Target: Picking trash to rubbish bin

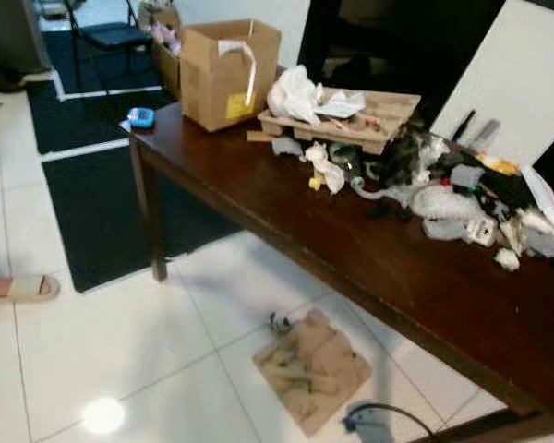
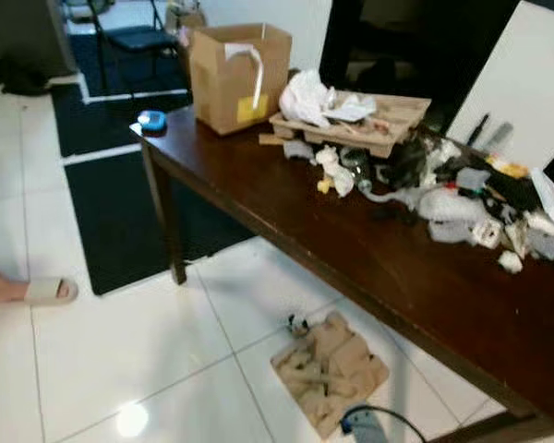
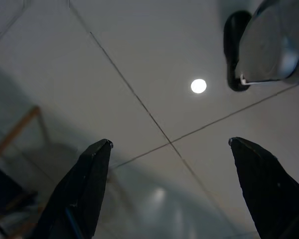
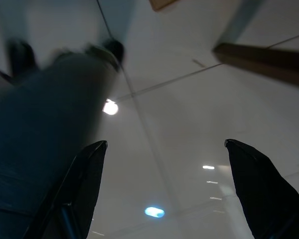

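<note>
You are looking down at a dark wooden bench (image 1: 286,217) with lots of trash on it. On the white tile floor (image 1: 120,351), at about 6 o'clock in the head view and just in front of the bench, stands an open cardboard box filled with soft brown things. Those look like the easiest trash to pick first.

They look light and soft, so they should squash when you pinch them. Take hold of a raised fold near the middle, not a flat edge.

More trash sits at 2 o'clock: a cardboard tray (image 1: 346,118), white crumpled paper (image 1: 294,92) and a messy pile of wrappers (image 1: 462,198). A cardboard box (image 1: 229,72) stands at 12 o'clock.

Your left gripper (image 3: 169,147) hangs over bare floor, fingers spread wide, holding nothing. Your right gripper (image 4: 164,147) is the same, wide apart and empty. I see no rubbish bin here.
</note>
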`<state>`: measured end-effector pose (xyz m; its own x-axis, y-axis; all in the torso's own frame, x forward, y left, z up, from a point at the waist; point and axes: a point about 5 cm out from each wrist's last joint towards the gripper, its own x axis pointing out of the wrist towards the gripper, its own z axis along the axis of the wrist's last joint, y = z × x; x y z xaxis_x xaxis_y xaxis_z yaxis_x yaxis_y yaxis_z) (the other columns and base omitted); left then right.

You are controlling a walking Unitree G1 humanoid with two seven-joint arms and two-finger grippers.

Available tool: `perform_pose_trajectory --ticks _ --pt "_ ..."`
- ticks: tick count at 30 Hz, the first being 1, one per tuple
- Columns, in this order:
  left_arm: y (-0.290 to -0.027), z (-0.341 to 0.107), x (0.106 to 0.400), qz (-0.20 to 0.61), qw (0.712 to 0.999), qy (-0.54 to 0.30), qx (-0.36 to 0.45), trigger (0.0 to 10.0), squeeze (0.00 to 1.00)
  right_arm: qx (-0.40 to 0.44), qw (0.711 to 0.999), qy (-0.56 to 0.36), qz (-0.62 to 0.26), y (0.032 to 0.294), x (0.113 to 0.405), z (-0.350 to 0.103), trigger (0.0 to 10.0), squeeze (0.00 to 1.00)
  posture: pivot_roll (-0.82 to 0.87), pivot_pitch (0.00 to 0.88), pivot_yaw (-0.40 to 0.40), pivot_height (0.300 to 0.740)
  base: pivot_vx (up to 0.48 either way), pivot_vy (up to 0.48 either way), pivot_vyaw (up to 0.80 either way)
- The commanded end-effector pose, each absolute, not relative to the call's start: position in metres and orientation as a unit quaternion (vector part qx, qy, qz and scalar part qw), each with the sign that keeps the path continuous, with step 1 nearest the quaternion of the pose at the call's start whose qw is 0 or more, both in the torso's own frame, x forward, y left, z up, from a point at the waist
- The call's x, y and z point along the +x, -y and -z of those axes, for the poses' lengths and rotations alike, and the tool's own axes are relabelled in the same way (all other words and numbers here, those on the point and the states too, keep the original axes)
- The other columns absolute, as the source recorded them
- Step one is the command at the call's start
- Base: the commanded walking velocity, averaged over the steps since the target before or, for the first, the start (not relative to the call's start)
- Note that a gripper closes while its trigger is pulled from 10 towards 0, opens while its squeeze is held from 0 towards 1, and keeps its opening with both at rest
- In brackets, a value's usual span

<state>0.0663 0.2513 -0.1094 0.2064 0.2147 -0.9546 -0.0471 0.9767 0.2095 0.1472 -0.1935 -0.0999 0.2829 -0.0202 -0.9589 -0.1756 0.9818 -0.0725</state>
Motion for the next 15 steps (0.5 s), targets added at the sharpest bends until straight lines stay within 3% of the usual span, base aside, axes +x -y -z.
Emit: perform_pose_trajectory --ticks 1,15 --pt "-0.247 0.111 0.065 -0.078 0.772 -0.628 0.063 10.0 0.0 -0.059 0.788 -0.612 -0.026 0.199 0.135 0.103 10.0 0.0 0.23 0.082 -0.05 0.74 0.0 0.0 -0.79" --pt "-0.246 0.111 0.066 -0.077 0.775 -0.625 0.06 10.0 0.0 0.036 0.8 -0.596 0.052 0.204 0.146 0.099 10.0 0.0 0.23 0.084 -0.049 0.74 0.0 0.0 -0.79"
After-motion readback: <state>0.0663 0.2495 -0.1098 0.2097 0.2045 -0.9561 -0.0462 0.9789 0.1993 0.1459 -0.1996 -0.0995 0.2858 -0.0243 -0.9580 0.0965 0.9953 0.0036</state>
